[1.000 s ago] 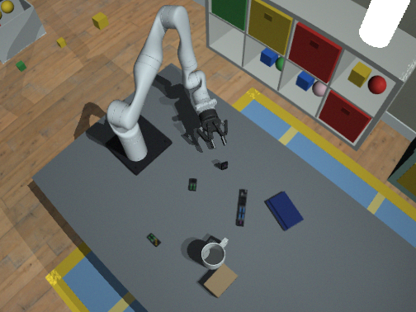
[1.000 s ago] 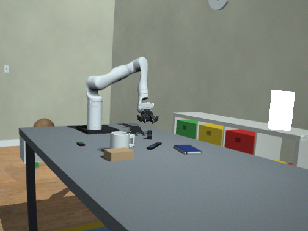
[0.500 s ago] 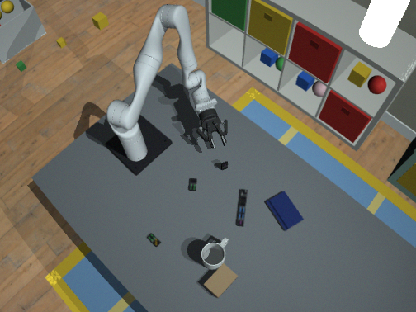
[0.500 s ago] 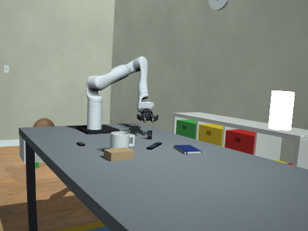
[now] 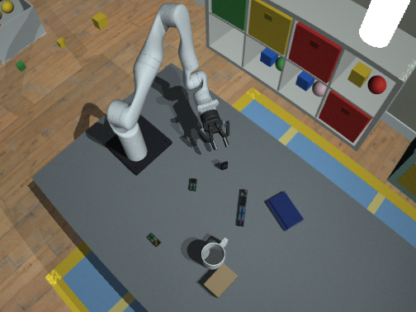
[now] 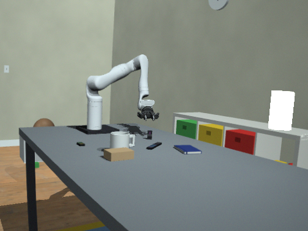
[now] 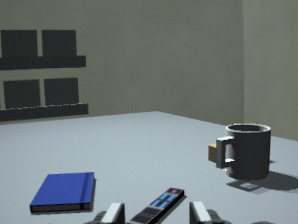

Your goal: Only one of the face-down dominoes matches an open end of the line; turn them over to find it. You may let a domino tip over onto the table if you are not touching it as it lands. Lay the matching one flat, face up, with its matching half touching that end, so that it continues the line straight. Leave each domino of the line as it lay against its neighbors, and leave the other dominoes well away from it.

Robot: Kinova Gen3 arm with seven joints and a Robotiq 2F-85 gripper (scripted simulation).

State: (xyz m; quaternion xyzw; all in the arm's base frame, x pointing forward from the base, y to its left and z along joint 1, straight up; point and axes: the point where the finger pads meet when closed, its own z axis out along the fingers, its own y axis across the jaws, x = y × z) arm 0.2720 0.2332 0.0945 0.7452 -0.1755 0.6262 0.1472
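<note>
one upright black domino with light pips (image 5: 224, 165) (image 6: 150, 134) stands on the table (image 5: 330, 248) (image 6: 214, 183) (image 7: 130, 145) near the half-spread, empty jaws (image 5: 220, 145) (image 6: 150, 118); best nudge it high and softly, then withdraw before it lands.

The gripper (image 5: 220, 146) (image 6: 150, 119) (image 7: 157, 214) is slightly higher than before, and its wrist (image 5: 207, 106) (image 6: 147, 102), tilted earlier, now looks nearly level.
</note>
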